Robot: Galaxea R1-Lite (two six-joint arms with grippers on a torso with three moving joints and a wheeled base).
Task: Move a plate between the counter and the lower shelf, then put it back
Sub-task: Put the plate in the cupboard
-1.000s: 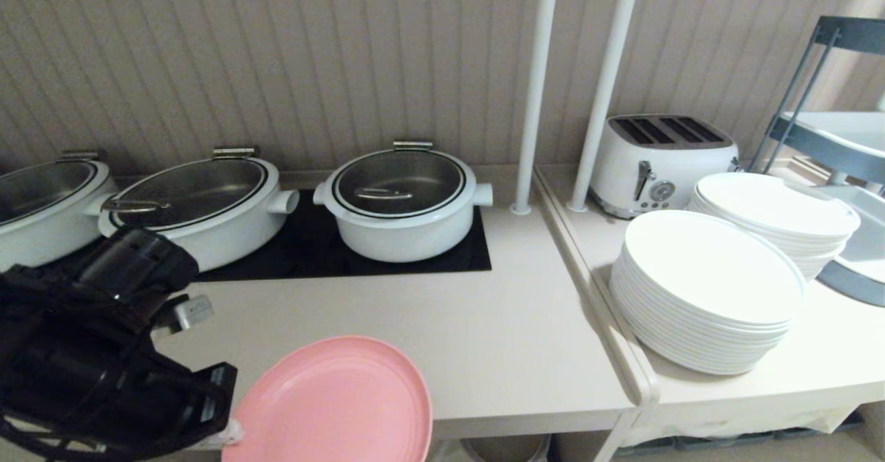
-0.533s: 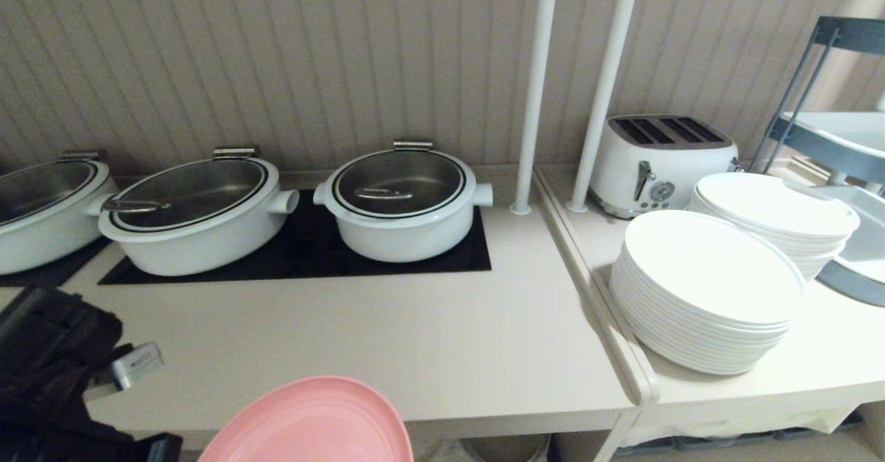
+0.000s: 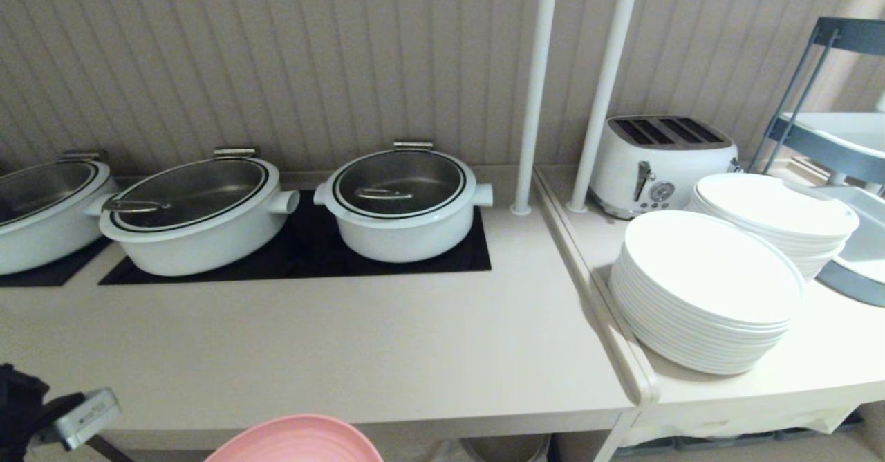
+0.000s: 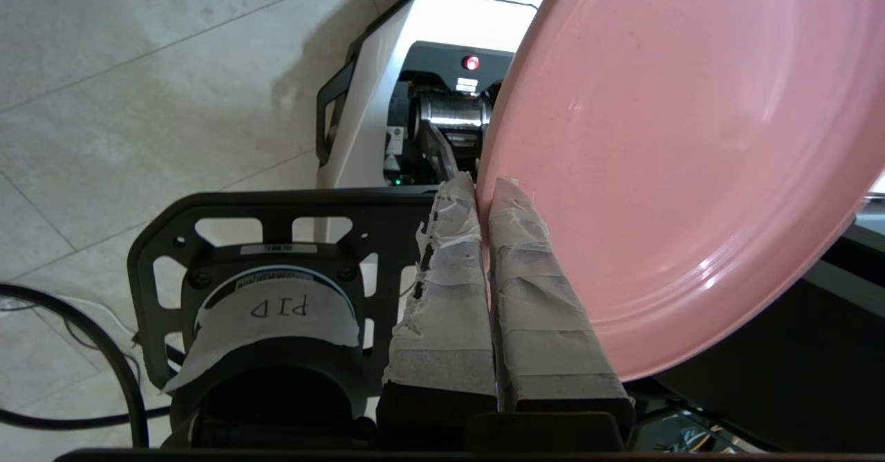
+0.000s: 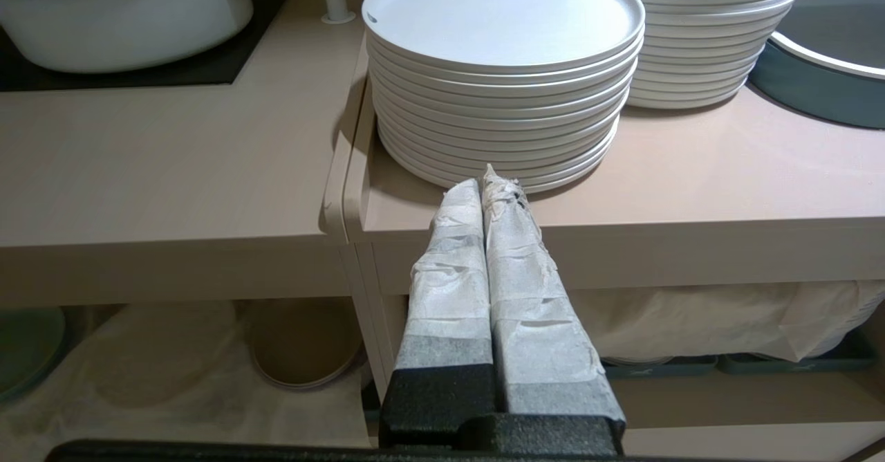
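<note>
The left gripper (image 4: 484,189), its tape-wrapped fingers (image 4: 442,289) pinched together on the rim, holds the small round matte pink plastic plate (image 4: 684,164) tilted, off the long beige counter (image 3: 346,351), out past its front edge.

"PID" on wrist tape label (image 4: 271,308)

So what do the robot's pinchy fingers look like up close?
Both the left gripper and right gripper have two long fingers wrapped in crinkly white tape, frayed at the tips, on black bases. Beside the left one sits a black frame with cut-out holes, a taped label with handwritten letters, and black cables.
</note>
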